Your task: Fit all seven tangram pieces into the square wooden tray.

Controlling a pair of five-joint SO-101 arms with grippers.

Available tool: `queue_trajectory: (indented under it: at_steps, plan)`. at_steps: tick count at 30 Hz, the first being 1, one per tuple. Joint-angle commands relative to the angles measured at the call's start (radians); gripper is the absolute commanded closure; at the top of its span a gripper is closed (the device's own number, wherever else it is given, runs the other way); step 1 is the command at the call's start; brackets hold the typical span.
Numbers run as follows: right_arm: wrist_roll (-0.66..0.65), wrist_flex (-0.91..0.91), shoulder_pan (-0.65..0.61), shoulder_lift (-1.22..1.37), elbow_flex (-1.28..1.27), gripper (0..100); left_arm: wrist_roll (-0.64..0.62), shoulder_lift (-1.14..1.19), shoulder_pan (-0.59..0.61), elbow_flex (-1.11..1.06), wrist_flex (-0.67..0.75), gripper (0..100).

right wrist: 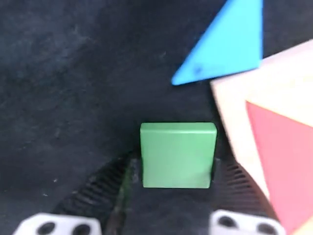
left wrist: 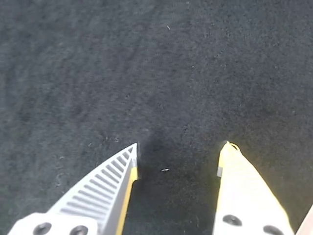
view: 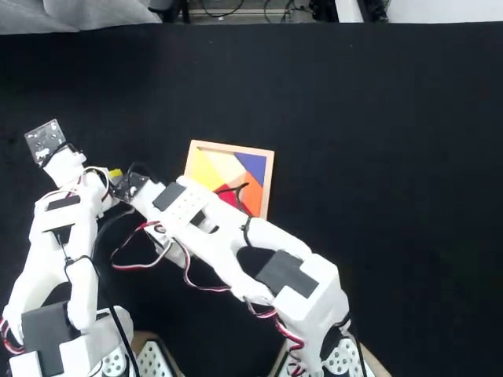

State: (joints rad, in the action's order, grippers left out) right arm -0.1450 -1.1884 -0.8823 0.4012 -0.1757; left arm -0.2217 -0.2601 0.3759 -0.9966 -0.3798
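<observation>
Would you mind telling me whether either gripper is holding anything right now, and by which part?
The right gripper is closing on the green square at two opposite side edges but doesn't hold it yet; the left gripper is open and holds nothing.

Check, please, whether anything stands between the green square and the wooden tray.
Nothing visible does: the green square at the right claw lies beside the tray's rim, with black cloth between. The blue triangle lies farther off, clear of that gap.

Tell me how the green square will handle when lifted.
Probably stiff: the green square shows crisp, thick edges. It likely won't roll, having flat faces. Its smooth sides could slip in the right tool if gripped loosely.
</observation>
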Motion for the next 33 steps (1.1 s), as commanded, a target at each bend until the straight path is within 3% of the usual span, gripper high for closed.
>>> queue_trajectory:
  at_steps: [1,11,19,26,33]
  plan:
    - [0.000,0.002,-0.020,0.005,0.039,98.0,0.002,-0.008,0.001,0.053,0.020,74]
    - [-0.002,-0.193,0.120,-0.153,0.107,98.8,0.002,-0.008,-0.001,0.056,0.020,74]
    - [-0.008,-0.117,0.362,-0.390,0.087,98.7,0.002,-0.008,-0.002,0.056,0.021,74]
    - [-0.035,-0.002,0.485,-0.191,0.240,98.7,0.002,-0.006,-0.005,0.058,0.021,74]
    - [-0.040,-0.135,0.508,0.113,0.556,98.7,0.002,-0.006,-0.008,0.058,0.021,74]
